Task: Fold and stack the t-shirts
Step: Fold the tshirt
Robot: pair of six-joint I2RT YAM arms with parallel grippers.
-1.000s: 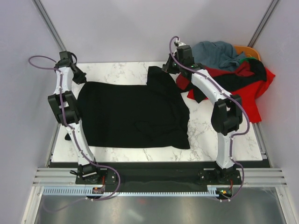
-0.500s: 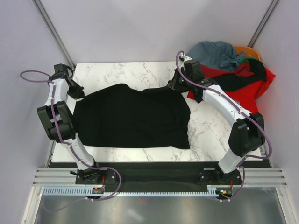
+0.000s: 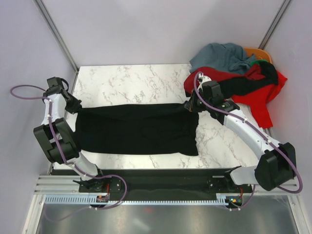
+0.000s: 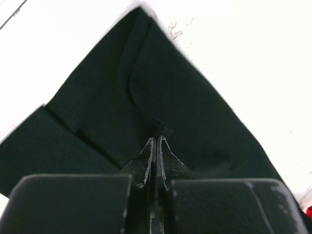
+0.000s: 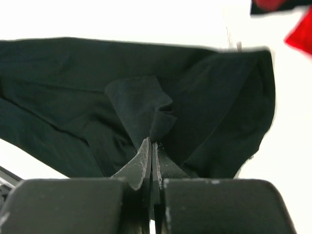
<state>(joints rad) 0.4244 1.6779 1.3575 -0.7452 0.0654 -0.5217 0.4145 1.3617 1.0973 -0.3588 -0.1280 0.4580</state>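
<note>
Black t-shirt lies across the middle of the marble table, drawn out into a wide band between the two arms, its far part doubled over onto the near part. Left gripper sits at the shirt's far-left corner, jaws closed tight on a pinch of the black cloth. At the far-right corner the right gripper does the same, jaws clamped on a small bunched fold of the same shirt. Just beyond it, at the table's far-right corner, rests a heap of other t-shirts: a grey-blue one on top, a red one spilling past the table's edge, with an orange container behind.
</note>
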